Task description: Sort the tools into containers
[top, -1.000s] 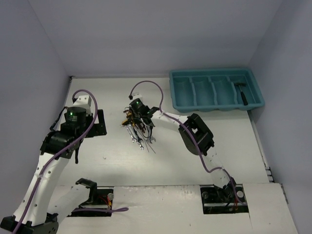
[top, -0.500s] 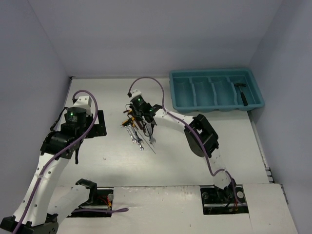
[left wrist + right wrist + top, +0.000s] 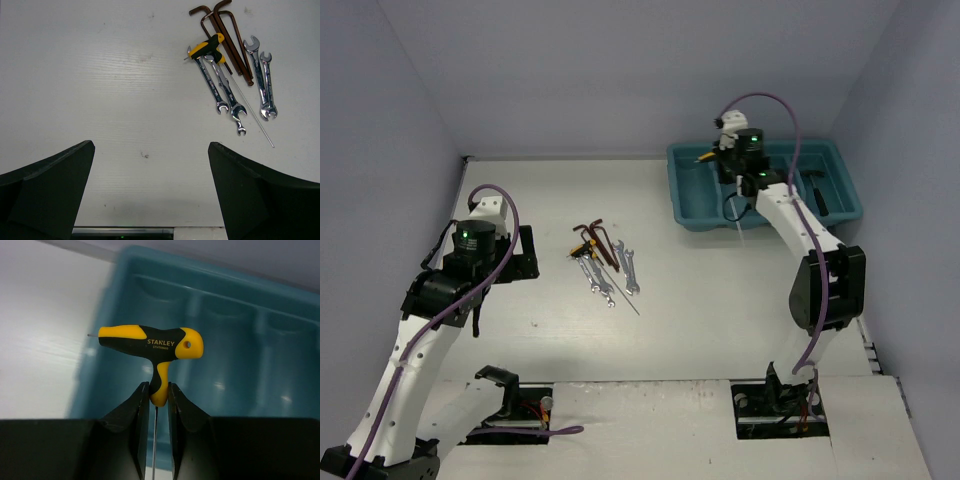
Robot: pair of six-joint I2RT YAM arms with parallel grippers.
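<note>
Holding the T-handle key (image 3: 150, 342) over the teal tray (image 3: 240, 340) — my right gripper (image 3: 158, 390) pinches its stem — next I should lower and release.

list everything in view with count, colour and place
tray: 1, teal, four compartments, far right of table
hammer-like tool: 1, black, rightmost compartment
wrenches: 5, silver, pile mid-table
hex keys: apparently 4, dark reddish, far end of pile
loose t-handle tool: 1, yellow-black, on the pile
held t-handle tool: 1, yellow-black, above tray
table: 1, white
left gripper: open, empty, left of pile
right gripper: shut on held t-handle tool
</note>
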